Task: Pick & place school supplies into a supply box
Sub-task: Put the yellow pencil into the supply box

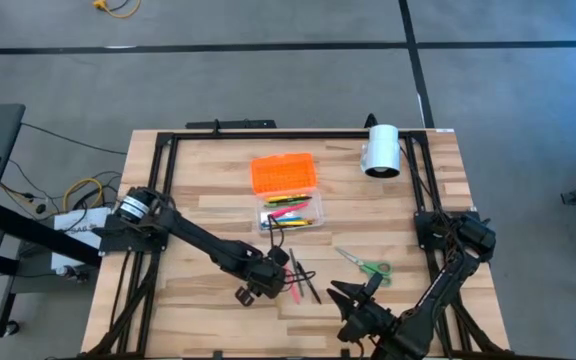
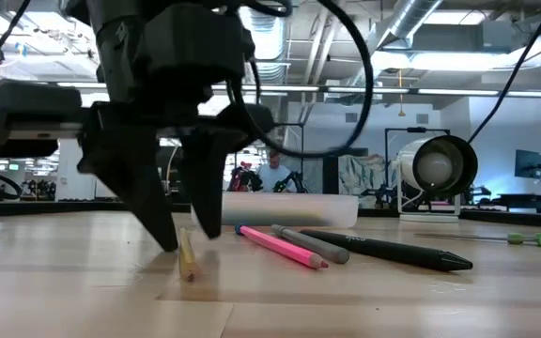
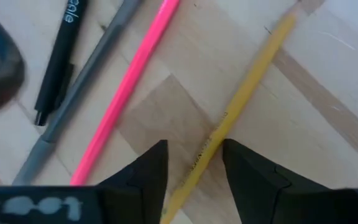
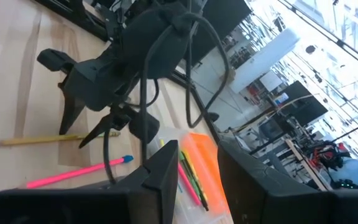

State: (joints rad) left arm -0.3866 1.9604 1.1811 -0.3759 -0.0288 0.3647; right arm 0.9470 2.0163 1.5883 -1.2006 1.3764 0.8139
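A wooden table [image 1: 218, 200] seen from above, with two dark robot arms reaching in from the left and right sides. The left gripper [image 3: 194, 163] is lowered to the table near the middle of the near edge, its two fingers spread apart and straddling a yellow pencil [image 3: 241, 102] that lies flat on the wood; in the low view the fingertips come down to the table on either side of the pencil [image 2: 187, 255], and the jaws are open, not clamping it. Just to the right of the pencil lie a pink pen [image 2: 280, 246], a grey pen [image 2: 310, 243] and a black pen [image 2: 388, 250], close together and fanned out.

Farther back, near the table's centre, sits a clear plastic case [image 1: 291, 216] holding several coloured pens, with its orange ridged lid [image 1: 285, 172] lying open on the far side of it. Green-handled scissors [image 1: 364, 263] lie to the right of the case. A white cylinder [image 1: 381, 150] lies near the far right.

The right gripper [image 1: 351, 296] hangs above the near right part of the table, jaws apart and holding nothing.
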